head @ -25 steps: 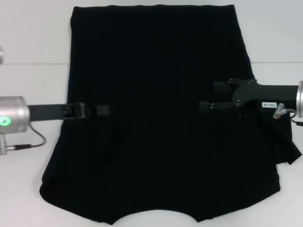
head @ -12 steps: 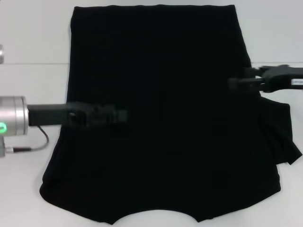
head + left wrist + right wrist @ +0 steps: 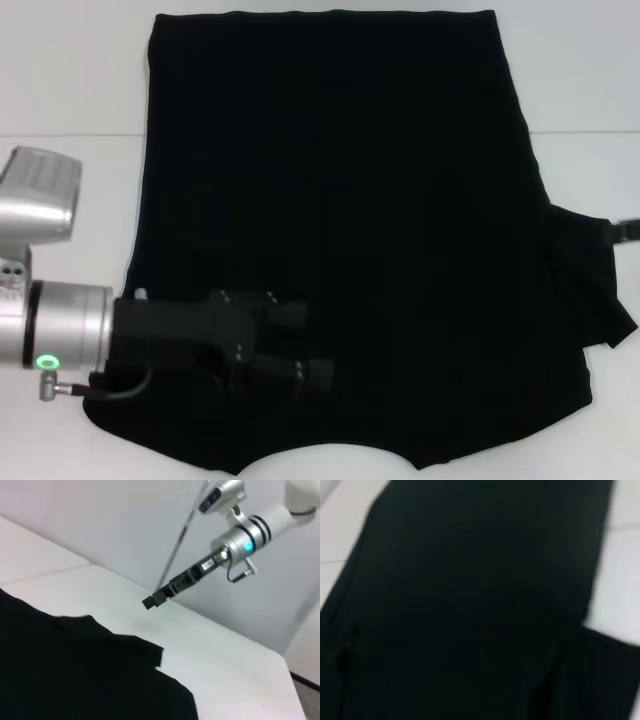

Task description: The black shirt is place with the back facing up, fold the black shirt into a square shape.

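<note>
1. The black shirt (image 3: 340,230) lies spread flat on the white surface (image 3: 70,70), its straight hem at the far side and the curved neckline at the near edge of the head view.
2. No lettering or print shows on the upward-facing side of the shirt; it is plain black cloth.
3. One short sleeve sticks out at the robot's right side and lies in loose folds on the surface.
4. The left hand (image 3: 300,372) is low over the near left part of the shirt, reaching in from the left on its silver arm, which carries a lit green ring.
5. Black on black, its fingers are hard to make out, but they are spread apart.
6. The right hand (image 3: 150,601) is lifted clear of the cloth beyond the shirt's right side; only its tip shows at the right edge of the head view.
7. A small white label sits on the right hand's body, too small to read.
8. Whether the right hand is spread or closed cannot be told.
</note>
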`<move>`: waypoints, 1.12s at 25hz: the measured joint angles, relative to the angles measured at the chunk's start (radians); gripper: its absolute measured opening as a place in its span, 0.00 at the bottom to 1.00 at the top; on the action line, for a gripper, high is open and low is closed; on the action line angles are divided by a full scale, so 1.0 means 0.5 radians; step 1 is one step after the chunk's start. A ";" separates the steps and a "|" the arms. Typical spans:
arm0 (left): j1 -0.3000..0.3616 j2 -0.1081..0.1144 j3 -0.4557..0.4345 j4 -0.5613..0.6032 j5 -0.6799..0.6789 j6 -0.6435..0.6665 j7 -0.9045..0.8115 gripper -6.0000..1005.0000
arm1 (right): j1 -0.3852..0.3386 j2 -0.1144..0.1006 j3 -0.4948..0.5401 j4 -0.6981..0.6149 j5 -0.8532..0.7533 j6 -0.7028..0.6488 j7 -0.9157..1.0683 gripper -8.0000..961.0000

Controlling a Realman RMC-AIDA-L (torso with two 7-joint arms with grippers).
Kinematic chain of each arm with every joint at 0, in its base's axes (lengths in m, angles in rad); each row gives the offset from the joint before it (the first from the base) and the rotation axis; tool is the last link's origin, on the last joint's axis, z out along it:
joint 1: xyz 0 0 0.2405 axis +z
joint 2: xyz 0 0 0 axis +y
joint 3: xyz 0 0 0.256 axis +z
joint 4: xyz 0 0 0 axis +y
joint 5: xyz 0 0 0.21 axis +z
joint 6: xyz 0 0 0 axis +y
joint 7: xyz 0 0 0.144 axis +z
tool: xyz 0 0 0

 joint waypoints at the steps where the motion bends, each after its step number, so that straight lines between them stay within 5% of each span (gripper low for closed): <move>1: 0.001 -0.004 0.023 0.000 0.001 0.000 0.011 0.89 | -0.013 -0.006 0.032 -0.005 -0.044 -0.023 0.029 0.96; 18: -0.017 -0.010 0.113 -0.001 0.018 -0.024 0.022 0.94 | 0.019 -0.005 0.016 0.344 -0.191 0.097 -0.001 0.96; 24: -0.017 -0.008 0.105 -0.001 0.019 -0.037 0.017 0.94 | 0.038 0.018 -0.066 0.407 -0.193 0.189 -0.014 0.90; 28: -0.017 -0.009 0.104 -0.004 0.019 -0.056 0.016 0.94 | 0.032 0.026 -0.072 0.404 -0.193 0.190 -0.028 0.71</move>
